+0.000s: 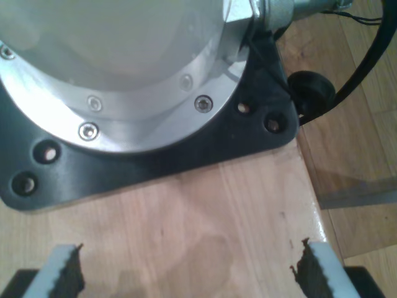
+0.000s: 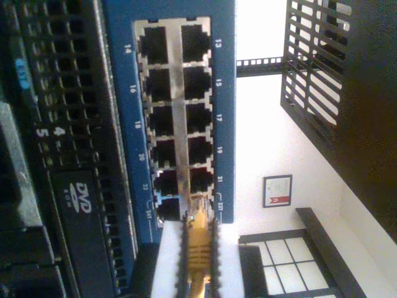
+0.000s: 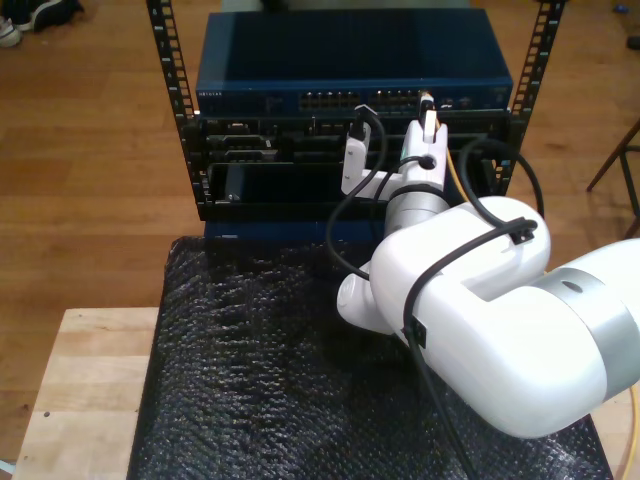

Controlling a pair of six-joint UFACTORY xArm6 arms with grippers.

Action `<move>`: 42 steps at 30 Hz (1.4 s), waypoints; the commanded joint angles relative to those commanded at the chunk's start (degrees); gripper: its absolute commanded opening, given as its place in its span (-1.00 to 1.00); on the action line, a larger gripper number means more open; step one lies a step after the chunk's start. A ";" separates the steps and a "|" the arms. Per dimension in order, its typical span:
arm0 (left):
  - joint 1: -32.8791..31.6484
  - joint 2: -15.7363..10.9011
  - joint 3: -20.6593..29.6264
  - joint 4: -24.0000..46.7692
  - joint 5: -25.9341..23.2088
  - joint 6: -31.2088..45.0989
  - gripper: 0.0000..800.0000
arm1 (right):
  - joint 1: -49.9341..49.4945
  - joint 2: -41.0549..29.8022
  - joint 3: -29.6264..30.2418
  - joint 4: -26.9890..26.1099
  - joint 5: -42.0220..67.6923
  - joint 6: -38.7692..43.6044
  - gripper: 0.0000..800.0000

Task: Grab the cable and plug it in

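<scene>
The cable (image 2: 198, 248) is yellow-orange, and my second gripper (image 2: 198, 276) is shut on it just behind its clear plug (image 2: 198, 208). The plug tip sits at the mouth of the end ports, marked 23 and 24, of the blue switch (image 2: 223, 124); I cannot tell whether it is seated. In the exterior view my second gripper (image 3: 428, 112) is up against the switch (image 3: 350, 60), with the cable (image 3: 455, 165) trailing back beside the arm. My first gripper (image 1: 192, 273) is open with nothing in it, above bare wood next to a black base plate (image 1: 155, 155).
Black rack units, one with a DVD drive (image 2: 80, 198), lie below the switch. Perforated rack posts (image 3: 170, 90) flank the front. A black textured mat (image 3: 280, 380) covers the wooden table (image 3: 90, 380). Thick black arm cables (image 3: 345, 210) loop near the second arm's wrist.
</scene>
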 joint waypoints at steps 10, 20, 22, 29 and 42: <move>0.00 0.00 0.00 0.00 0.00 0.00 1.00 | -0.18 0.00 -0.88 -0.09 0.62 0.00 -1.00; 0.00 -0.09 0.00 0.00 0.00 0.00 1.00 | -0.44 0.00 -1.67 -0.26 0.88 0.09 -1.00; 0.00 0.00 0.00 0.00 0.00 0.00 1.00 | -0.70 0.00 -1.67 -0.26 0.97 0.09 -1.00; 0.00 0.00 0.00 0.00 0.00 0.00 1.00 | -1.05 0.00 -2.37 -0.35 1.41 0.09 -1.00; 0.00 -0.09 0.00 0.00 0.00 0.00 1.00 | -1.41 -1.23 1.14 -2.81 2.73 0.18 -0.17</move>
